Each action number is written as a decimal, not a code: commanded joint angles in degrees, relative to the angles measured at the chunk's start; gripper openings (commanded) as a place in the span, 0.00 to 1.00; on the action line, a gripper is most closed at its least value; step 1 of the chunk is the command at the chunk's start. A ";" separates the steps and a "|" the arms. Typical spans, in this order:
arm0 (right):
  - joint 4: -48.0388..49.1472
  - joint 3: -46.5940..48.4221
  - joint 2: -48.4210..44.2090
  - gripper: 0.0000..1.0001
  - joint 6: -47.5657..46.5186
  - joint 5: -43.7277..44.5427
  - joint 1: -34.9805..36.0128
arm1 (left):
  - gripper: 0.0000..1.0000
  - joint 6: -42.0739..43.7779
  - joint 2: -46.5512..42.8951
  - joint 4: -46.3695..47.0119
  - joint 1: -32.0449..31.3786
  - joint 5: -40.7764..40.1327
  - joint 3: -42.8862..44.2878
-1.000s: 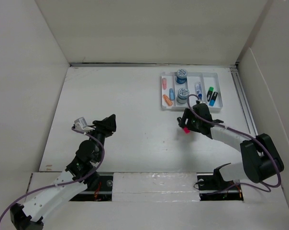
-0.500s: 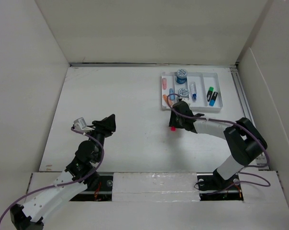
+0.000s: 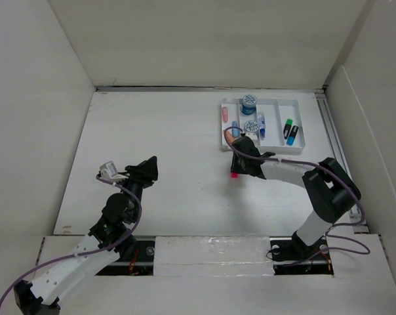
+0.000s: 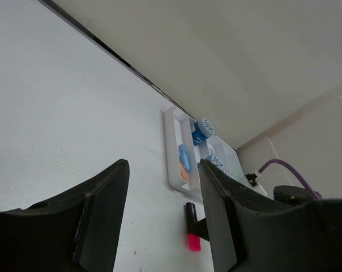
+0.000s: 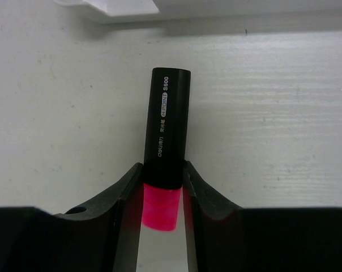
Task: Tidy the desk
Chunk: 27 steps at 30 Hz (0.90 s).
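Right end effector [image 5: 161,195] has swung left and closed narrow on a pink-capped black highlighter [image 5: 168,124] lying on the bench [image 5: 284,113] beneath it, tray [image 3: 297,110] just ahead. Grip sits at the cap end, perhaps loosely; lifting could tip or drop it.

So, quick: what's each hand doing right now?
Left gripper: open, empty.
Right gripper: shut on the pink-and-black highlighter.
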 commanded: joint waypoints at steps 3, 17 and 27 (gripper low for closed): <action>-3.19 1.68 -12.14 0.10 -3.97 2.33 -3.42 | 0.49 0.86 2.15 2.74 0.07 -0.01 0.01; 3.48 15.65 -2.07 0.12 -9.25 -9.61 -30.58 | 0.49 1.13 3.22 3.28 0.07 0.69 0.10; -3.88 35.42 15.42 0.13 -11.36 -18.14 -40.44 | 0.49 1.04 3.31 1.87 0.07 0.60 0.80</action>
